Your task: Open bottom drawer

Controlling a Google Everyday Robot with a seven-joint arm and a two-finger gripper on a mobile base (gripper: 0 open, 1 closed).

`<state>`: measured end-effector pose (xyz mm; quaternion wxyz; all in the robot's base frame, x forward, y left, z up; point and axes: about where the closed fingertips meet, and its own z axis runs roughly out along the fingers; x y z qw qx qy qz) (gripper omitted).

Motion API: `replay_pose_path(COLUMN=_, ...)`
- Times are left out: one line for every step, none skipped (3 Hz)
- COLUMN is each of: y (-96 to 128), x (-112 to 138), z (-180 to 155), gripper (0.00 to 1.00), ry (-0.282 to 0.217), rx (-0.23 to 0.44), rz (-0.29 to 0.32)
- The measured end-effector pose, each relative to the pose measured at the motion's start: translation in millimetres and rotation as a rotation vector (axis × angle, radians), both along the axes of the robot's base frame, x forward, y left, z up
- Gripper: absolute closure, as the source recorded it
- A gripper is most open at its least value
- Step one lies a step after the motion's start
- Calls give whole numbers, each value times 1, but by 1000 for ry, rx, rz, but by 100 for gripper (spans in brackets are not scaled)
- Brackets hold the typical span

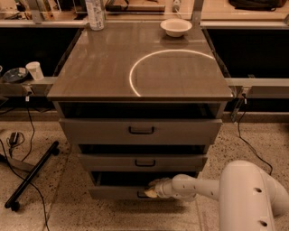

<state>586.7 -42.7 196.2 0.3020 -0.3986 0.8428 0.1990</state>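
The bottom drawer (113,193) is the lowest of three in a grey-brown metal cabinet (216,131), close above the speckled floor (67,210). Its front is the shortest and narrowest-looking of the three, and a dark band of shadow lies between its upper edge and the middle drawer (104,161) above it. The top drawer (90,131) is the tallest and widest, with a black loop handle at its centre; the middle drawer carries a smaller one.

The end effector (151,189) is pressed up against the centre of the bottom drawer's front, right where its small black handle (142,196) sits; only a sliver of that handle shows at the lower left of the pale tip. Whether the end effector is spread or pinched on the handle I cannot tell, as its tip hides the contact. The white arm (198,187) runs nearly level from the right, low above the floor, and joins a large rounded white body (250,198) in the lower right corner.

On the counter (99,72) that forms the cabinet's top, a bright arc of reflected light curves across the right half. A white bowl (176,27) stands near the back right, a clear bottle (95,13) at the back left. To the left, on a lower ledge, stands a small white cup (34,70). A black stand leg (31,176) and loose cables (27,131) lie on the floor at the left
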Motion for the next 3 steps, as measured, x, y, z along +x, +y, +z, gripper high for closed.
replay_pose_path(y=-1, x=0, z=1, gripper=100, ry=0, rx=0, rz=0)
replay_pose_path(y=-5, x=-16, z=9, gripper=100, ry=7, rx=27, rz=2)
replay_pose_path(y=-7, x=-26, z=10, gripper=100, ry=19, rx=35, rz=9)
